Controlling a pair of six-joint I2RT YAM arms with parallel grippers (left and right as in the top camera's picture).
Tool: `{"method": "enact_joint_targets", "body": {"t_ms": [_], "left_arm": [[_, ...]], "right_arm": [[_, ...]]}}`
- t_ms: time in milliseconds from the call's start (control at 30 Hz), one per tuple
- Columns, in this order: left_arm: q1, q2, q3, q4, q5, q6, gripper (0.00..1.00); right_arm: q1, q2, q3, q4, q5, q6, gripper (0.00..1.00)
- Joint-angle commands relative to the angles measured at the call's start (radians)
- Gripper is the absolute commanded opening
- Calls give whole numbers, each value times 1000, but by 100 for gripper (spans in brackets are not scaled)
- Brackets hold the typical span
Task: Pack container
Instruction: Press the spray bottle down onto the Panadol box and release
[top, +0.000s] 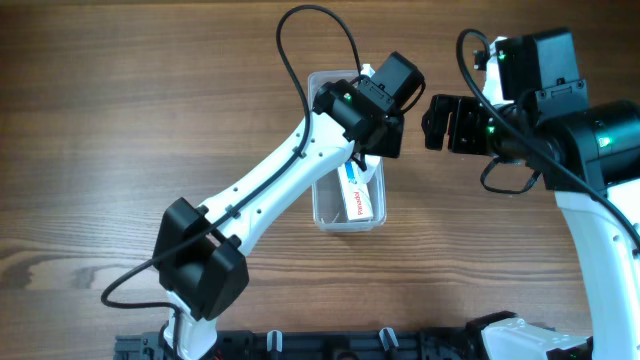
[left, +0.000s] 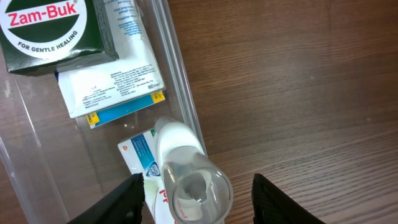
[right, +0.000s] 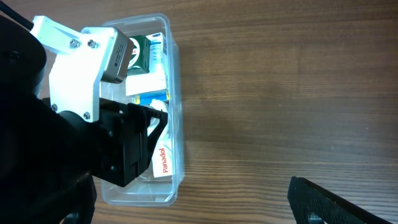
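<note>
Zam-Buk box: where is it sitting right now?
In the left wrist view the Zam-Buk box lies at top left inside the clear container, partly covering a white-and-blue box, with the white bottle further down the container's right wall.

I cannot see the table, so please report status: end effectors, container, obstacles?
Left end effector open, around white bottle inside container. Right end effector open, empty, beside container. No obstacle seen.

We note a brown wooden tabletop (top: 100, 100). We record a green Zam-Buk box (left: 50, 28), a white Panadol carton (top: 357, 196) and a small white plastic bottle (left: 185, 165).
</note>
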Motion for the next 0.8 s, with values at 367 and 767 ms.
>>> {"method": "enact_joint_targets", "body": {"t_ms": [367,767], "left_arm": [[-2,73,13,1,-37,-24,45],[-2,72,13,-45,-66,-24,29]], "right_arm": [[-2,6,7,2,10,-13,100],[-2,6,7,2,10,-13,100]]}}
